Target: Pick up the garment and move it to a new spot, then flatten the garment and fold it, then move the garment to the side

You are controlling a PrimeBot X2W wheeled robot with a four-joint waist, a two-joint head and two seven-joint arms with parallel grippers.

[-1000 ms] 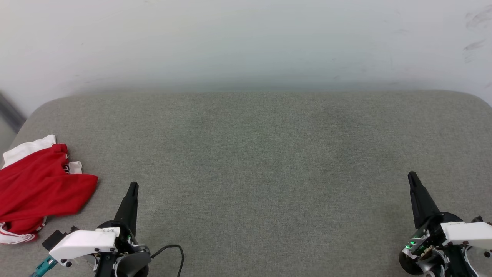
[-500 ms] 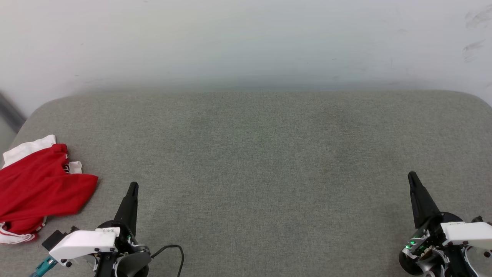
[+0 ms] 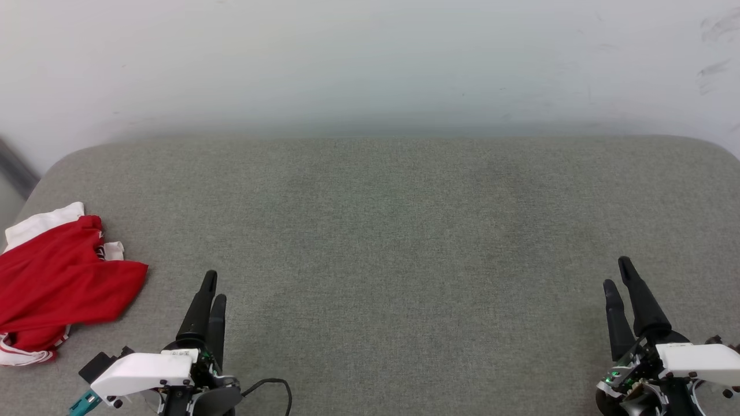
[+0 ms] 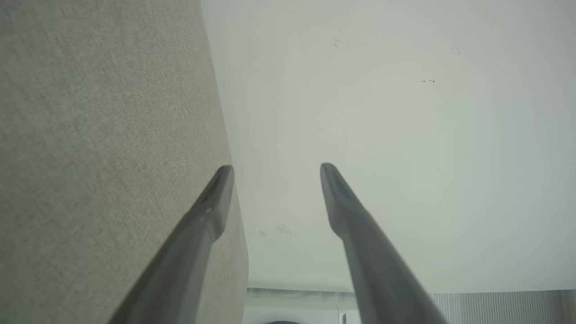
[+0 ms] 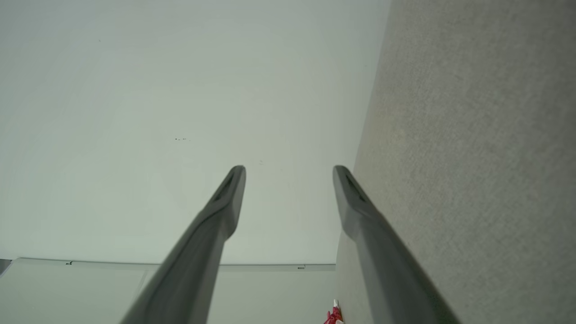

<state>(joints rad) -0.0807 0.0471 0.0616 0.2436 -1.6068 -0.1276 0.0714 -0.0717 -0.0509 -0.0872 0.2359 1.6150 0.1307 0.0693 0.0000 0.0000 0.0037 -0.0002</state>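
Observation:
The garment [image 3: 60,283], red with white sleeves and striped trim, lies crumpled at the left edge of the grey cushioned surface [image 3: 381,231]. A small red bit of the garment [image 5: 334,316] shows at the bottom of the right wrist view. My left gripper [image 3: 214,286] stands open at the lower left, to the right of the garment and apart from it, fingers [image 4: 211,202] empty. My right gripper [image 3: 617,273] is open at the lower right, far from the garment, with nothing between its fingers [image 5: 355,198].
A pale wall [image 3: 370,63] rises behind the surface's far edge. A black cable [image 3: 272,384] loops by my left wrist. The surface's rounded left corner [image 3: 52,167] drops off beside the garment.
Both grippers have gone from shut to open, each now showing two separate fingers. The garment has not moved.

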